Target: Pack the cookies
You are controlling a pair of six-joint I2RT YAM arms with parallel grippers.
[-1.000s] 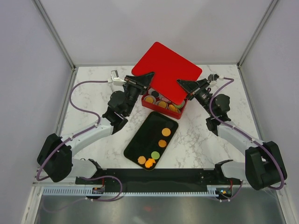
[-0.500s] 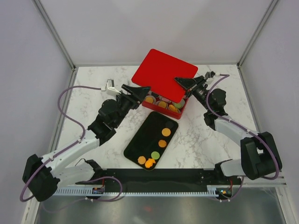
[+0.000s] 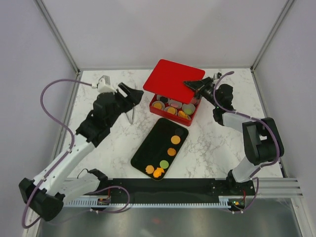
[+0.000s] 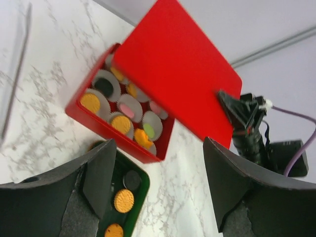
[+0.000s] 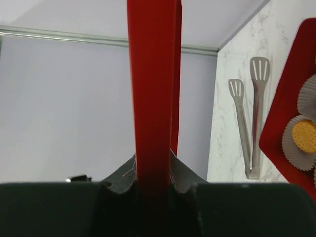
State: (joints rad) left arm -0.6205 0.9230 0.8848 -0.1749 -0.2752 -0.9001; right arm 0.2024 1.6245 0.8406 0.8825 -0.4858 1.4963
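Cookies partly packed, with several left on the tray.
Your small flat round cookies (image 3: 171, 152) sit partly in grey paper cups inside the red rectangular box (image 3: 168, 116). At least five lie on the black oblong tray (image 3: 150, 150) on the marble desk (image 3: 212, 143). The right tool (image 3: 191, 85) is clamped on the flat red lid (image 3: 173, 76), which tilts above the box. The left tool (image 3: 131, 92) stands apart and empty beside the box.

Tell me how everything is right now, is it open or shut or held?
box, open, cookies inside.
lid, tilted over the box, pinched at one edge.
tray, flat, several cookies on it.
tongs, lying flat, not held.
left end effector, open and empty.
right end effector, shut on the lid.
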